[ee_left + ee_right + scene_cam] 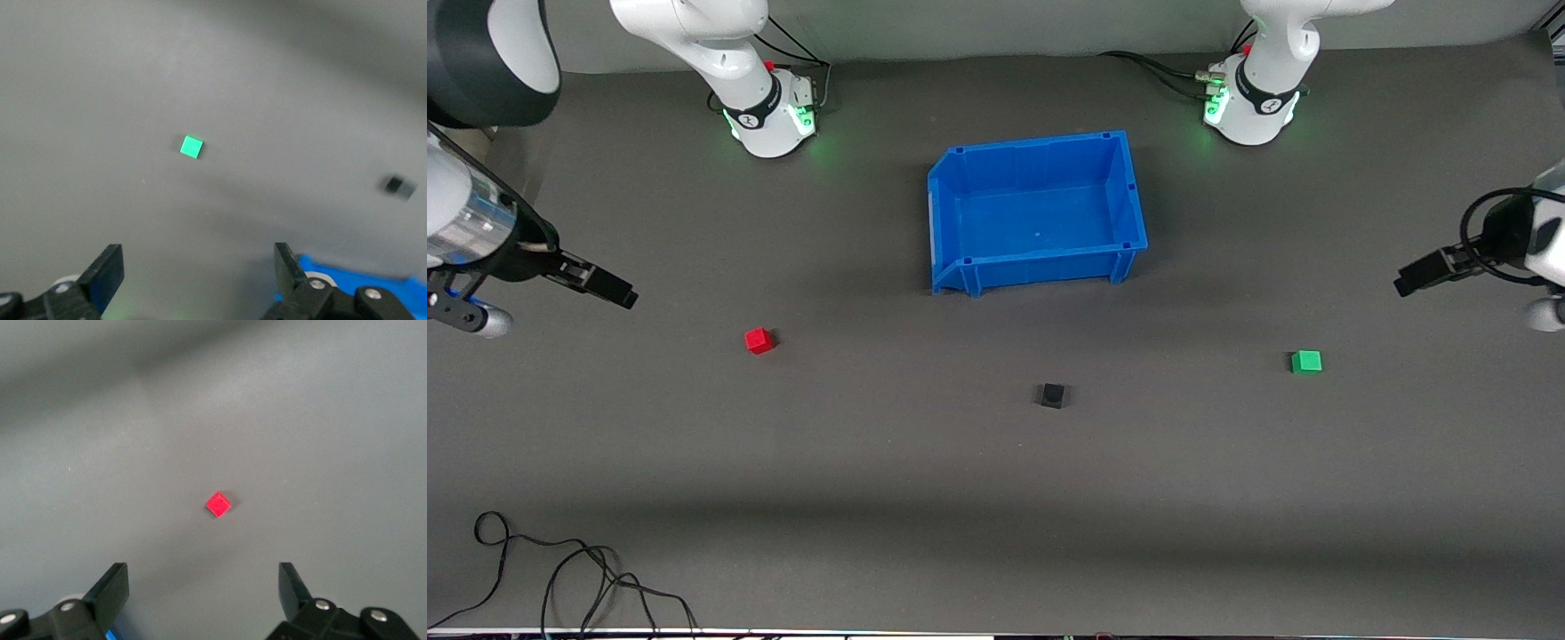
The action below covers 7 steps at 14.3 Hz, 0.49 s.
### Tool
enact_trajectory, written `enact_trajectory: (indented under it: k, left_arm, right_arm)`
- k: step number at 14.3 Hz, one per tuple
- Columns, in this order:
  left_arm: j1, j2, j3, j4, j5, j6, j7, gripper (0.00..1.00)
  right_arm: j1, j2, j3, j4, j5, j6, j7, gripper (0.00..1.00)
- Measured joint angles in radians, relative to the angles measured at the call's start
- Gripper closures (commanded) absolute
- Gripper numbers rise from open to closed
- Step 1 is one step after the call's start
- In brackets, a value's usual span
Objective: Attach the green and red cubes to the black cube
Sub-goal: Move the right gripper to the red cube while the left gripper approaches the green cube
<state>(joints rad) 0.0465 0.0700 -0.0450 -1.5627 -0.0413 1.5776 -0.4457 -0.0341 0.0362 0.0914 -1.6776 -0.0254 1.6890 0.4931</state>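
While both arms hang raised at the table's ends, nothing is gripped. Left gripper [1405, 286] is over the dark grey table [960, 498] at the left arm's end, fingers [107, 270] spread wide; right gripper [624, 297] is over the right arm's end, also wide open. Small matte bright green cube [1306, 361] sits on the table toward the left arm's end, small matte bright red cube [759, 340] toward the right arm's end. Small matte black cube [1053, 396] lies between them (slightly nearer the front camera), well apart from both. Blue plastic open bin [1040, 258] stands farther from the camera than all three cubes.
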Motion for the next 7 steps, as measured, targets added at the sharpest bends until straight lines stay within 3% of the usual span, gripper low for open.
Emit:
enact_trajectory:
  k: [4, 7]
  left_arm:
    - [0.050, 0.010, 0.002, 0.000, -0.073, 0.000, -0.401, 0.00]
    - [0.102, 0.036, 0.003, -0.001, -0.149, 0.000, -0.619, 0.00]
  right_arm:
    - [0.001, 0.009, -0.039, -0.087, 0.001, 0.125, 0.076, 0.01]
    - [0.002, 0.018, -0.048, -0.139, 0.003, 0.139, 0.266, 0.00]
